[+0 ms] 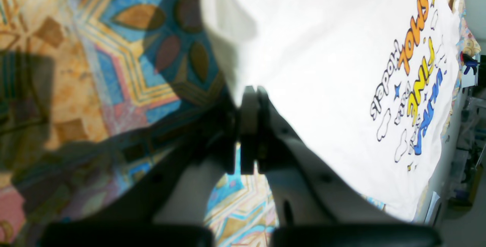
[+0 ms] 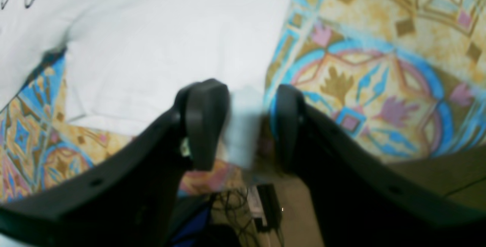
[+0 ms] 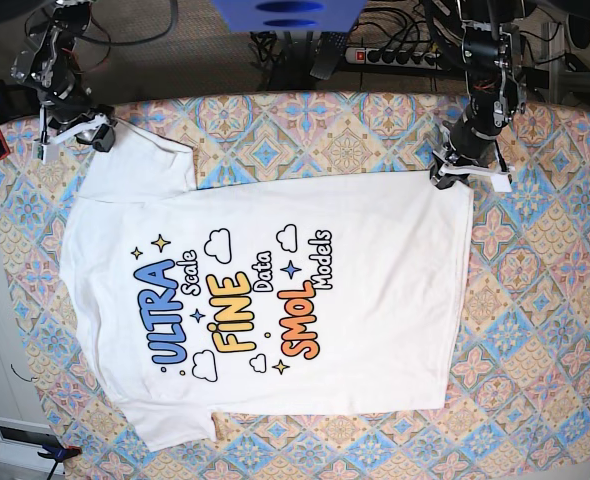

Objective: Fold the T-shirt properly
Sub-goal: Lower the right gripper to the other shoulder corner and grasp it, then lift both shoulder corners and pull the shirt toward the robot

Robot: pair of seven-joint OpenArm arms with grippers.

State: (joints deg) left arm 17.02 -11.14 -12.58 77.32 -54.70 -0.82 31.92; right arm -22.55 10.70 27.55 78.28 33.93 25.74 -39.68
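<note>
- The large white short-sleeved cotton T-shirt (image 3: 275, 290) with its blue, yellow and orange cartoon print is seen spread flat, print up, on the patterned blue-and-orange tablecloth (image 3: 535, 330); no fold is visible yet, so the task is judged to be at its opening step — taking hold of the far edge.
- The shirt's long axis is laid across the base view: the hem is at that view's right, the sleeves and shoulders at its left, and the lettering is read from bottom to top.
- The left gripper (image 1: 250, 98) is seen clenched on the shirt's hem corner, white cloth being pinched between its closed jaws.
- The right gripper (image 2: 245, 125) is held at the far sleeve's edge, its jaws parted with a blurred strip of white cloth between them; it is not yet clamped.
- The next move is judged to call for the right jaws to be closed on the sleeve, and then for both held points to be lifted together and carried evenly towards the near edge — otherwise the cloth may be skewed or bunched.
</note>
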